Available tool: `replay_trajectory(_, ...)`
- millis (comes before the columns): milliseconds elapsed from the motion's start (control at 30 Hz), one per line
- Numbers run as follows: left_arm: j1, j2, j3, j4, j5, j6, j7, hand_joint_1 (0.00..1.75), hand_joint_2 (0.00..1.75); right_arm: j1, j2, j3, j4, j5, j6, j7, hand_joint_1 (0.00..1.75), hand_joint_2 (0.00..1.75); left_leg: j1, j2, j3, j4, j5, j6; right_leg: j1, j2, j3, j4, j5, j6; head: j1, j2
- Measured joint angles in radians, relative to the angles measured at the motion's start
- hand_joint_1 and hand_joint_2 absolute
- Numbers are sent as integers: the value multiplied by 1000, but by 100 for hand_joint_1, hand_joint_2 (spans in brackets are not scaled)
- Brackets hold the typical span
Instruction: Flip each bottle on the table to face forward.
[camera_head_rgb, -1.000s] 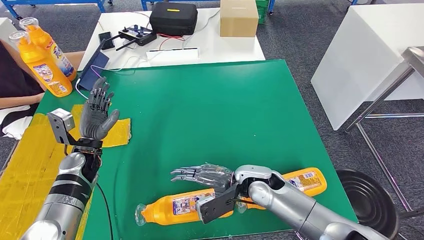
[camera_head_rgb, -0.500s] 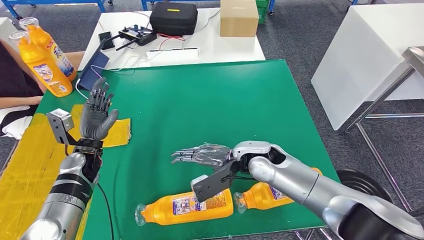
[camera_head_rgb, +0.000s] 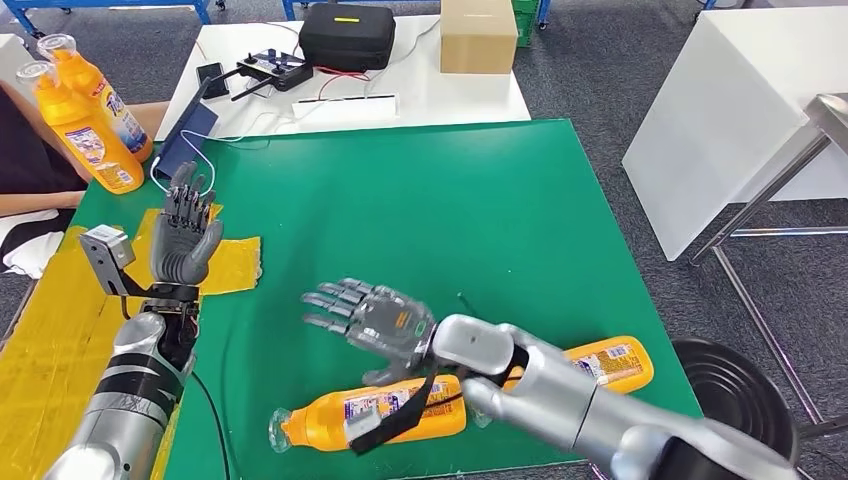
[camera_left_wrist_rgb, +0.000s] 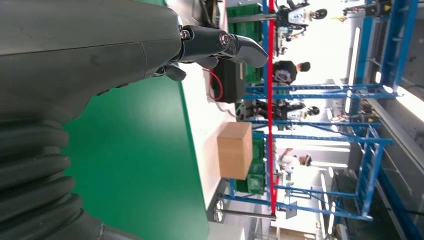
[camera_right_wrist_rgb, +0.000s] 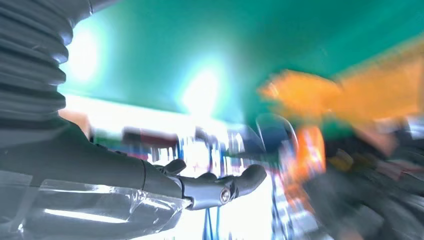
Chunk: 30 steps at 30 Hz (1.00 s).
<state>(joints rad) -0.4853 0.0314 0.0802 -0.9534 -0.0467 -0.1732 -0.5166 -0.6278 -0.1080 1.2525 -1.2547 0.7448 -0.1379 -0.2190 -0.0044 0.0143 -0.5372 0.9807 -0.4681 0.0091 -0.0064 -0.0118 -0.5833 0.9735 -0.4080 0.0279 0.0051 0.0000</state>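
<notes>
black case (camera_head_rgb: 346, 36), cardboard box (camera_head_rgb: 477, 35), black bin (camera_head_rgb: 745, 400)

Both arms are clad in smooth silver shells. The left arm (camera_head_rgb: 130, 395) carries dark bands along the forearm, a thin black cable alongside, and a small grey box-shaped camera module at the wrist. The left hand (camera_head_rgb: 183, 240) is dark grey with segmented black fingers. The right hand (camera_head_rgb: 372, 322) has a transparent plastic covering; a black camera bracket sticks out from its wrist. Grey ribbed covers adjoin both hands.
</notes>
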Motion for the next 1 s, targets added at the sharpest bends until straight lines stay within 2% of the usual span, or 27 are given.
replay_trajectory(267,12,-3,20,-14,-16,13,25,0,175,222,96,-81,8,149,-151,-42,0,175,0,0,-2,0,0,0,0,0,-2,0,0,0,0,0)
replay_trajectory(467,11,-5,33,-6,-18,16,29,0,175,277,108,-129,-3,155,-109,-43,0,175,-1,0,-2,0,0,0,-1,0,-1,0,0,0,0,0)
replay_trajectory(700,27,3,65,1,-9,5,27,0,175,284,64,-177,-15,136,1,-33,0,175,-1,0,-2,0,0,0,-1,0,-1,0,0,0,0,0)
replay_trajectory(867,57,9,93,-5,8,-10,20,0,175,226,-15,-198,-15,79,140,-31,0,175,-1,0,-1,0,0,0,-1,0,-1,0,1,0,0,0)
replay_trajectory(1000,76,12,108,-11,15,-13,17,0,175,182,-71,-209,-15,59,182,-31,0,175,-1,0,-1,0,1,1,-1,-1,0,0,1,0,0,0)
